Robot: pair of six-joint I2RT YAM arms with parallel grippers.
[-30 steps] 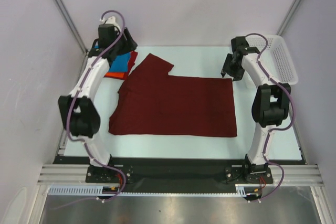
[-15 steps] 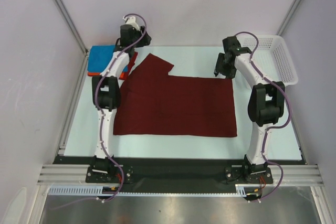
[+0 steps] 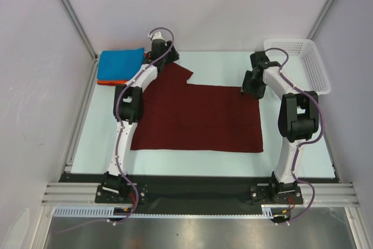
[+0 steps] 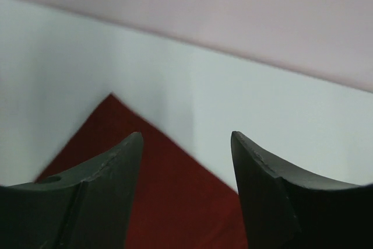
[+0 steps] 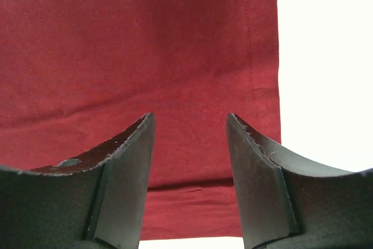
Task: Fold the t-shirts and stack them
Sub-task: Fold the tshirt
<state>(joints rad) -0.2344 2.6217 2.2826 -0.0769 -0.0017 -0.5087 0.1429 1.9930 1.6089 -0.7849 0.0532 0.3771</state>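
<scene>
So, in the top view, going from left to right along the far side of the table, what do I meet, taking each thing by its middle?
Blue t-shirt, left hand, dark red t-shirt, right hand, white basket.

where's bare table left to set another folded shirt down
Bare: far strip between maroon t-shirt and back wall; left strip between blue t-shirt and near edge; near strip along the maroon hem. Crowded: far corners, with blue t-shirt and basket.

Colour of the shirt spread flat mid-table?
The spread shirt is plain dark maroon; right wrist view shows it best.
</scene>
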